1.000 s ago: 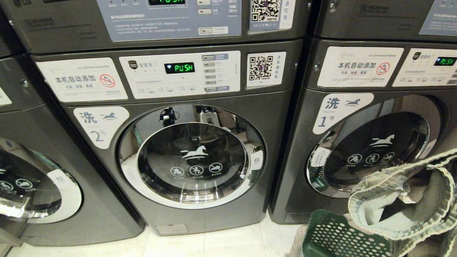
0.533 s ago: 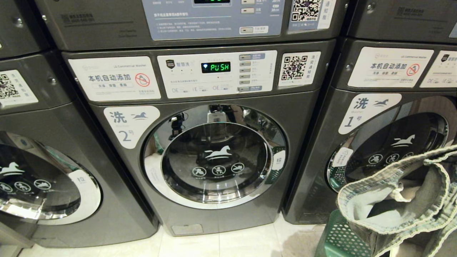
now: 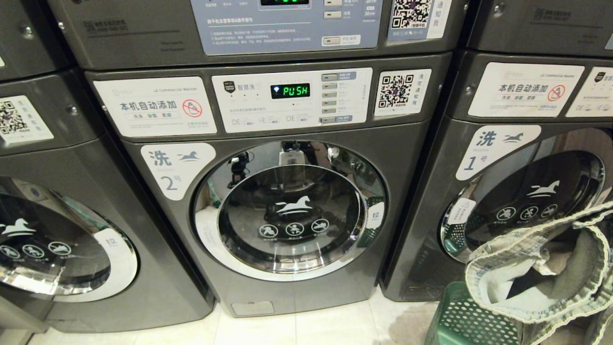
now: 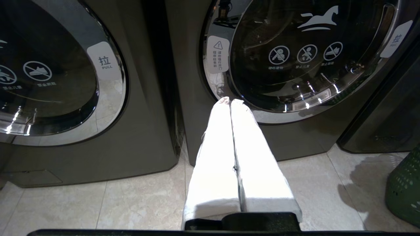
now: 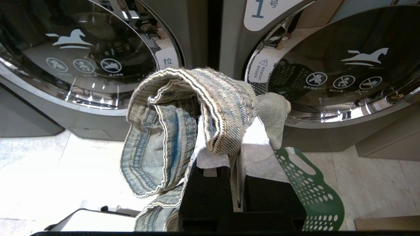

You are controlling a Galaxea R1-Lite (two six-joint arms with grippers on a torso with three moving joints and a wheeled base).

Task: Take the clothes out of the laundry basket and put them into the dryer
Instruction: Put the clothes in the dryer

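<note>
My right claw (image 5: 234, 144) clamped on the denim (image 5: 183, 114), hanging just above the basket (image 3: 467, 318); left claw (image 4: 229, 101) pinched shut, empty. Next: lift high w/o snagging, dryer's up top

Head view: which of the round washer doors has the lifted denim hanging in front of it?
The door marked 1, rightmost. The denim garment overlaps its lower right; the door marked 2 and the far-left door are unobstructed.

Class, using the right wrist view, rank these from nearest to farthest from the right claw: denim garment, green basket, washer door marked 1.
1. Faded grey-blue denim garment: clamped in the right claw.
2. Green perforated plastic basket: on the floor just below.
3. Chrome-rimmed washer door marked 1: beyond, ahead.
</note>
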